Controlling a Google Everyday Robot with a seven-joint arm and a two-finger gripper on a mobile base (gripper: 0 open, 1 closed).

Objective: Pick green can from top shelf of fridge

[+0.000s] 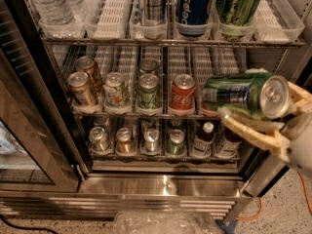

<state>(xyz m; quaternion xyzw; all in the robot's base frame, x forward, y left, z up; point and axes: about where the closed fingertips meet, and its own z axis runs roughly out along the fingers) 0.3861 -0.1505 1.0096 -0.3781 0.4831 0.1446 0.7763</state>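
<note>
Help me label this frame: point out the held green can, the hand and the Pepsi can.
green can (275,96), camera view, silver lid end.
hand (238,94), camera view, at right, midway between fingertips clamping the green can.
Pepsi can (195,6), camera view, blue lettered side.
</note>
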